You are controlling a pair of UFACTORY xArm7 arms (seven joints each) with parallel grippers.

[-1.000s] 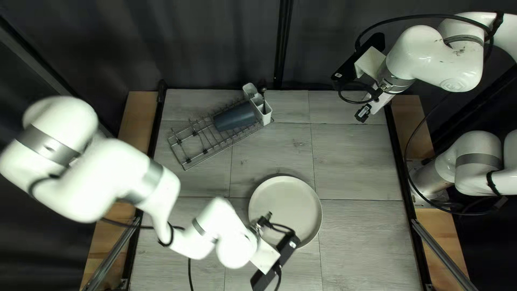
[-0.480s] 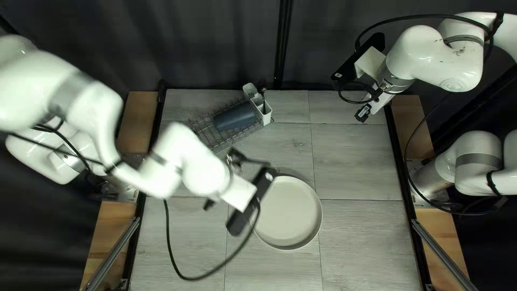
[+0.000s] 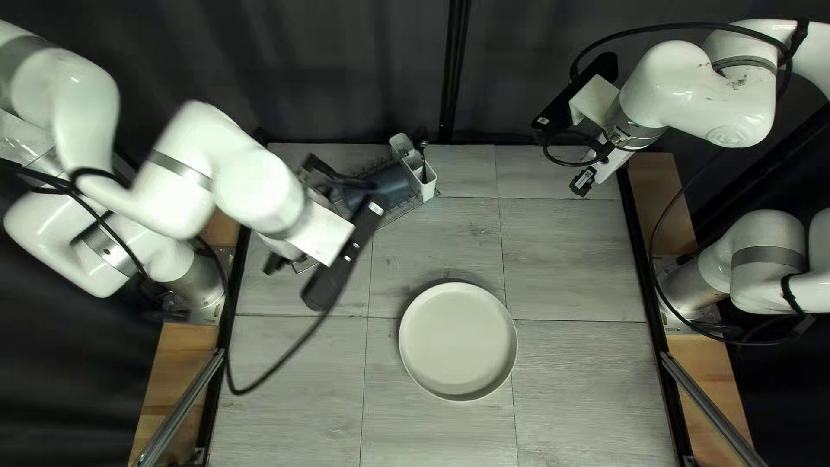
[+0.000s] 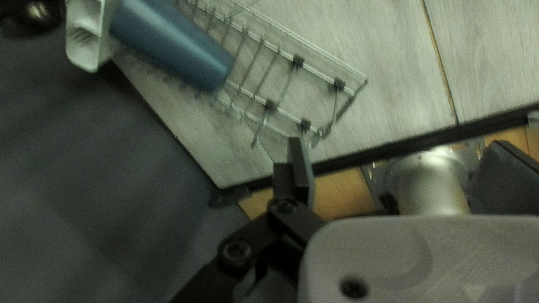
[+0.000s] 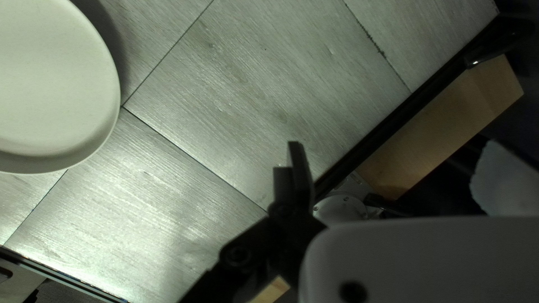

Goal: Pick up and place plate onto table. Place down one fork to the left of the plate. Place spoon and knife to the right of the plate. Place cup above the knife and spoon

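Note:
A cream plate [image 3: 457, 340] lies flat on the table's near middle; the right wrist view shows its edge [image 5: 50, 84] off to one side. A dark blue cup [image 3: 388, 183] [image 4: 168, 40] lies on its side on the wire rack [image 4: 290, 84], against a white cutlery holder [image 3: 415, 167] [image 4: 84, 38] with dark cutlery handles [image 3: 423, 152] in it. My left gripper [image 3: 331, 174] hovers over the rack beside the cup, holding nothing; only one of its fingers [image 4: 298, 162] shows. My right gripper [image 3: 582, 181] hangs empty above the far right corner.
The rack sits at the table's far left, mostly hidden under my left arm in the top left view. A black cable [image 3: 272, 370] droops from the left arm onto the table left of the plate. Wooden strips [image 3: 655, 175] and black rails edge both sides.
My left arm has swung from the plate's near edge up and left across the table to the rack. The plate stays flat on the table. The right arm has not moved.

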